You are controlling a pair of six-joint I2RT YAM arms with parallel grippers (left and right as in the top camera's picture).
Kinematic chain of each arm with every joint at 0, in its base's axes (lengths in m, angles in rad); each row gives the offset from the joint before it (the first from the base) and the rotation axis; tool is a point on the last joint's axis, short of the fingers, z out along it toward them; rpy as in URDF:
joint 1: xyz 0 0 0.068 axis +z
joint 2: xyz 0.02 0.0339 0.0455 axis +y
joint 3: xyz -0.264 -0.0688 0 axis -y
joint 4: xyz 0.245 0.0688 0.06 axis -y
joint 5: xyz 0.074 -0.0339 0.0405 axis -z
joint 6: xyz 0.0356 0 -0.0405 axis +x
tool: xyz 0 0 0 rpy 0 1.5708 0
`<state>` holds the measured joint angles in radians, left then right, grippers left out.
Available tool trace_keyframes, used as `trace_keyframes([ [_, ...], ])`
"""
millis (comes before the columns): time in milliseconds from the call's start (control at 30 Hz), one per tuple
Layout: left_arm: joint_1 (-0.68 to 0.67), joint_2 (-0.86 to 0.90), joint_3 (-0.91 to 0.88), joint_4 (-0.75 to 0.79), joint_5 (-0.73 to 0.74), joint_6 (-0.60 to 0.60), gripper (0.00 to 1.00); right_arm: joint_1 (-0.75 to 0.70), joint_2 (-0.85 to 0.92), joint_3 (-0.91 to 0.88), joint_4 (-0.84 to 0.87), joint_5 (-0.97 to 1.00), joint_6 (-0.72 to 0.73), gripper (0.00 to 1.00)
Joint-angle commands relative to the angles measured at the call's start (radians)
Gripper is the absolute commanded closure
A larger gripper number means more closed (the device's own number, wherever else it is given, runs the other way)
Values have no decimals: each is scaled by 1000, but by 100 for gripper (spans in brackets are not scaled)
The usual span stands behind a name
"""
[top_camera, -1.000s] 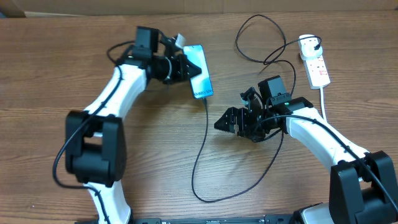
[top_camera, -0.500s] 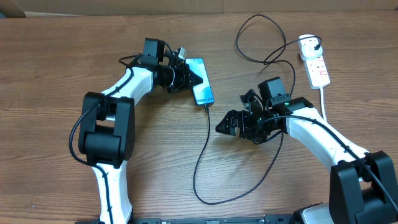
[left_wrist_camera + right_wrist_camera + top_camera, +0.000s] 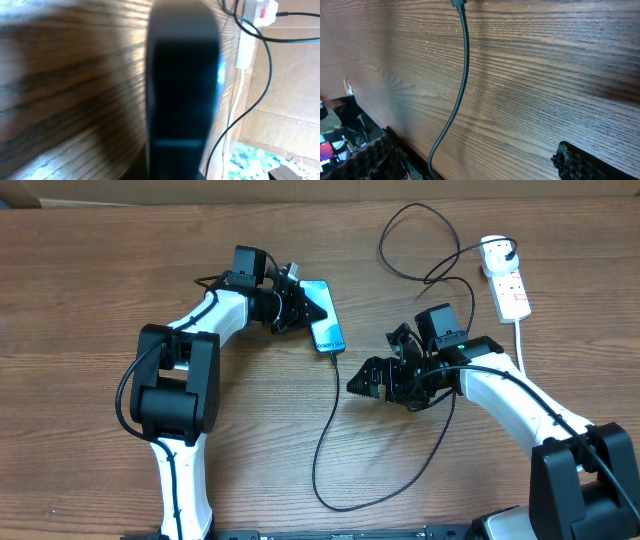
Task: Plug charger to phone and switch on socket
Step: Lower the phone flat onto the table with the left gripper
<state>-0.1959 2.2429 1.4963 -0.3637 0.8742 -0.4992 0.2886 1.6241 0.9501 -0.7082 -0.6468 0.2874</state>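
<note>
The phone point(image 3: 326, 329), cyan screen up, lies tilted on the table left of centre. My left gripper point(image 3: 300, 307) is shut on its upper end. In the left wrist view the phone point(image 3: 182, 90) is a dark blurred slab between the jaws. The charger's black cable point(image 3: 322, 430) meets the phone's lower short edge, loops across the table and runs up to the white plug adapter point(image 3: 497, 249) in the socket strip point(image 3: 512, 290). My right gripper point(image 3: 362, 383) is open and empty, just right of the cable point(image 3: 462, 75). One of its dark fingers point(image 3: 580, 161) shows low in its own view.
The strip's thick white cord point(image 3: 520, 340) runs down the right side. A cardboard wall point(image 3: 300, 190) lines the far table edge. The strip point(image 3: 262, 10) and cables also show at the top right of the left wrist view.
My left gripper has brought the phone down and slightly right, and the left arm has folded in closer. The right arm has barely moved.
</note>
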Motion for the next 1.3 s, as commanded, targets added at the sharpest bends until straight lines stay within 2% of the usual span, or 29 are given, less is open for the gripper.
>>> trace_keyframes([
  [0,-1,8,9,-47,-62,3,92,-3,-10,10,3,3,-8,0],
  [233,-1,8,9,-82,-89,27,91,-3,-10,10,3,3,-8,0],
  [400,1,8,9,-82,-84,23,87,-3,-10,10,3,3,-8,0],
  [600,11,7,9,-82,-81,23,75,-3,-10,10,2,3,-8,0],
  [1000,92,6,10,-168,-72,59,63,-3,-10,10,-5,3,-8,0],
  [1100,102,6,10,-199,-103,75,58,-3,-10,10,-5,3,-8,0],
  [1267,106,3,15,-243,-146,100,56,-3,-10,10,-6,3,-8,0],
])
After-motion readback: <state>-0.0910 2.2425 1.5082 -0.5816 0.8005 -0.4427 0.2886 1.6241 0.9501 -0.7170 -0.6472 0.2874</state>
